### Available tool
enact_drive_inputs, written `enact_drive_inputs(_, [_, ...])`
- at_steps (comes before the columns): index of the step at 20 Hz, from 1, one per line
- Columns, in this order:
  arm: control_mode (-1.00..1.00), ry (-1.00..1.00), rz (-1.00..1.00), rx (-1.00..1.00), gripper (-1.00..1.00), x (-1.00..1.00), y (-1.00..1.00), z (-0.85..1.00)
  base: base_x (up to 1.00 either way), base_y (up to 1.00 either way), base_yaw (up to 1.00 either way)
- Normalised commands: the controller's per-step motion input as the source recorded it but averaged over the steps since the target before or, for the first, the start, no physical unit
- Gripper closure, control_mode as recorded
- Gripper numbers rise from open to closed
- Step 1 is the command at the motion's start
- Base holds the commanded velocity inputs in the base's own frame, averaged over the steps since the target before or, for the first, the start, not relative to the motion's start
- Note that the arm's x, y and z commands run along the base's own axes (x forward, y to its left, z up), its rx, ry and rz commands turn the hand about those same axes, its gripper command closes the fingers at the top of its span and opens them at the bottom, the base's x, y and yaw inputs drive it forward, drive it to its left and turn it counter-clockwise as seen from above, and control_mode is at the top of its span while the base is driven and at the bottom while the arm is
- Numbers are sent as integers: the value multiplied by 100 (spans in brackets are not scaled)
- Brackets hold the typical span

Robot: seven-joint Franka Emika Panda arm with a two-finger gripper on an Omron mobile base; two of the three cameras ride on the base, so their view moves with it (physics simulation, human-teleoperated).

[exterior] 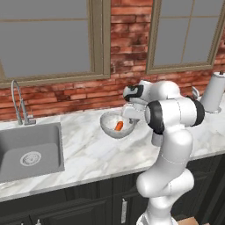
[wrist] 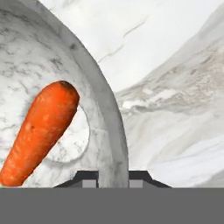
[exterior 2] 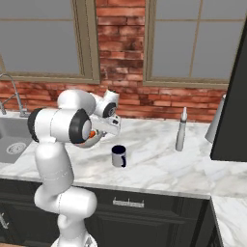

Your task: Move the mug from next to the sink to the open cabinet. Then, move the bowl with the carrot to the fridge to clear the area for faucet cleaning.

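The grey-white marbled bowl (exterior: 110,125) sits on the marble counter right of the sink (exterior: 28,151), with the orange carrot (exterior: 118,126) lying inside it. My gripper (wrist: 113,179) straddles the bowl's near rim (wrist: 111,131) with one fingertip inside and one outside, both pressed against it. From the hand the carrot (wrist: 41,131) lies just left of that rim. My arm hides most of the bowl (exterior 2: 98,140) from the right. The navy mug (exterior 2: 118,156) stands upright on the counter to the right of the bowl. The silver faucet (exterior: 17,102) rises behind the sink.
A slim pale bottle (exterior 2: 181,130) stands on the counter right of the mug. A pale cylinder (exterior: 214,92) stands at the counter's back right. A dark panel (exterior 2: 234,106) hangs over the counter's right end. Brick wall and windows back the counter.
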Motion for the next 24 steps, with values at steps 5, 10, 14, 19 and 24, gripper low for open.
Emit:
enact_drive_inputs(5, [-100,-29,-6,8,100,-56,0,96,0,0,0])
enact_drive_inputs(10, [-100,-27,-22,15,100,-74,0,100,0,0,0])
enact_drive_inputs(14, [-100,-15,-3,10,100,-74,46,94,0,0,0])
enact_drive_inputs(19, [100,0,0,0,100,0,0,0,-29,77,62])
enact_drive_inputs(24, [100,0,0,0,100,0,0,0,0,33,91])
